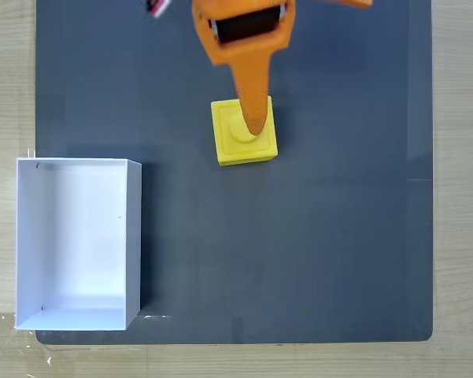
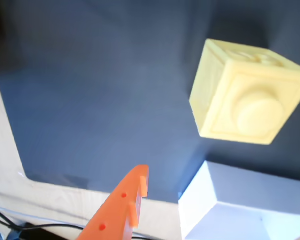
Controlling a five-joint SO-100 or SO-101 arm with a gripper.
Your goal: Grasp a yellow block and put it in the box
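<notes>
Fingers (image 1: 254, 126) above yellow block (image 1: 244, 146), box (image 1: 134, 236) apart

A dark grey mat (image 1: 338, 236) covers a light wooden table (image 1: 8, 94).

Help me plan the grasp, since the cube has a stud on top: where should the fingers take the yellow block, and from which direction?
Come from straight above and pinch two opposite flat side faces of the yellow block. It sits squarely on the mat with its round stud facing up, so the sides are the even, parallel surfaces.
</notes>
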